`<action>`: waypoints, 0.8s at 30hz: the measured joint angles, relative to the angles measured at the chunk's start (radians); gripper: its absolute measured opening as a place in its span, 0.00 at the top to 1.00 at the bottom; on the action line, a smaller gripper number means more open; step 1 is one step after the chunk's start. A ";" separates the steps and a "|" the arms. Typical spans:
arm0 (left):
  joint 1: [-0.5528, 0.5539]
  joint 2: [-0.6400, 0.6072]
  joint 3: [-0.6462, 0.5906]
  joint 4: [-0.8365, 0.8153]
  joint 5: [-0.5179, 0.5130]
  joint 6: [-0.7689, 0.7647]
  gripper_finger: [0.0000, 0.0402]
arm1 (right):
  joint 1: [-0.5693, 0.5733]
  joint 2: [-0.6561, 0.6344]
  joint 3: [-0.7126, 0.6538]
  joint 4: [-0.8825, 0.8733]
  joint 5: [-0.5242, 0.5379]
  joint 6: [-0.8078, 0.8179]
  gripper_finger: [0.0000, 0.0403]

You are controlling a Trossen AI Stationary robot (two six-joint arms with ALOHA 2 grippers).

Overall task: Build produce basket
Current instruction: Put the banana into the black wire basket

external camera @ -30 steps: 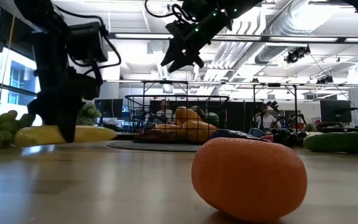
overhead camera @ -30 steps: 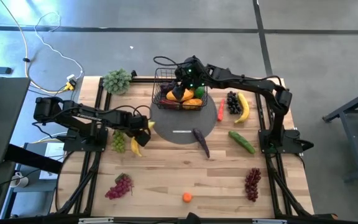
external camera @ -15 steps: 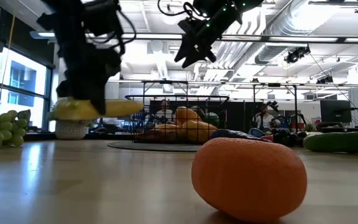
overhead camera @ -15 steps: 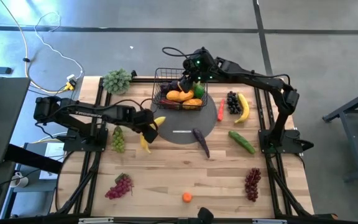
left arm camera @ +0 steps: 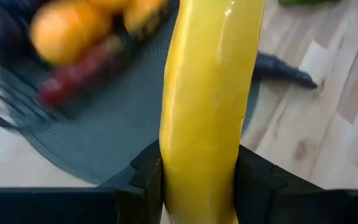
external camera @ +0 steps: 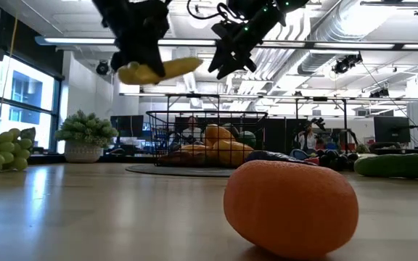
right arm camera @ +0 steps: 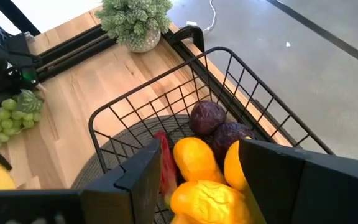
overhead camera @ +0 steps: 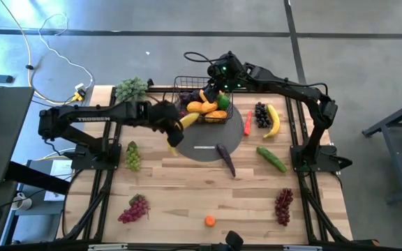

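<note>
Left gripper [overhead camera: 169, 124] jaws clenched on banana [overhead camera: 185, 120], at basket's [overhead camera: 184, 89] front-left corner; right gripper [overhead camera: 216, 85] jaws released above it. Collision risk; banana could clip rim.

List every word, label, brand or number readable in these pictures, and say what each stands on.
"TROSSEN": white letters along the left arm in the high view, small but legible.
White strip on the round mat: any print too small to read.
Nothing readable on the basket, the produce or the right arm.
</note>
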 joint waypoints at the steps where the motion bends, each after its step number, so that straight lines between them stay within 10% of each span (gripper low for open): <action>1: 0.010 0.000 0.019 -0.008 -0.012 0.033 0.69 | 0.000 0.000 0.000 0.000 0.000 0.002 0.52; 24: 0.380 0.077 0.122 0.224 -0.089 0.367 0.69 | 0.000 0.000 0.000 -0.026 0.340 0.258 0.52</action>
